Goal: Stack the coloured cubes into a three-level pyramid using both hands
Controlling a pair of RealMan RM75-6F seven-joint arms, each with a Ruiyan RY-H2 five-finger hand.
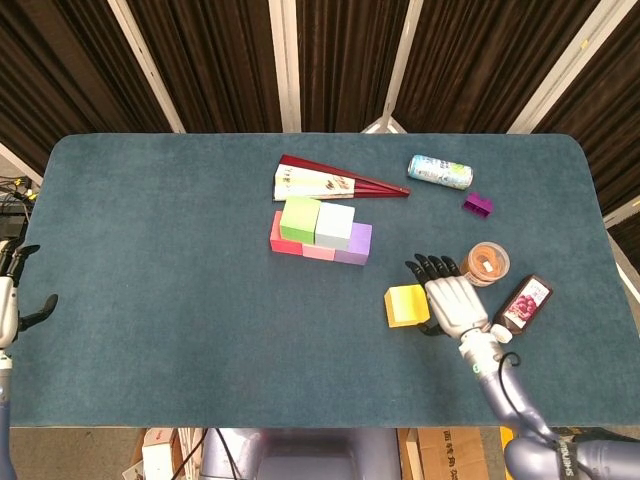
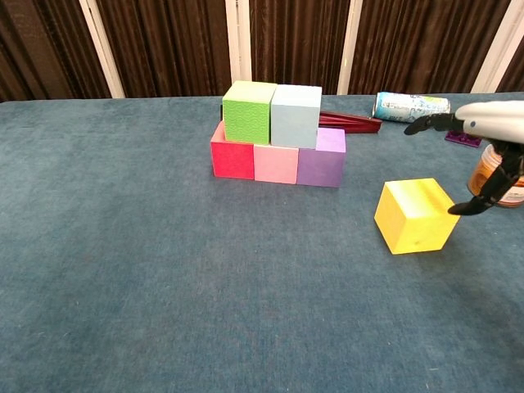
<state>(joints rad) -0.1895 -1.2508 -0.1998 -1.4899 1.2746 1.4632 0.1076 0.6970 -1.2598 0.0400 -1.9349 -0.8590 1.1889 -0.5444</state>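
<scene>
Chest view: right hand (image 2: 483, 155) spread empty; yellow cube (image 2: 415, 216) just beside it looks light, rigid—grip opposite flat faces

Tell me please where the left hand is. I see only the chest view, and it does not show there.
Observer: The left hand is beyond the left edge of the table, fingers apart, holding nothing.
Operator: What lies to the right of the orange jar? My picture ends there.
Observer: A dark bottle with a pink picture on it, lying slanted just beside the jar.
Operator: Is the right hand above the yellow cube?
Observer: No. From above, it is to the right of the cube, not over it, with its fingers spread.
</scene>
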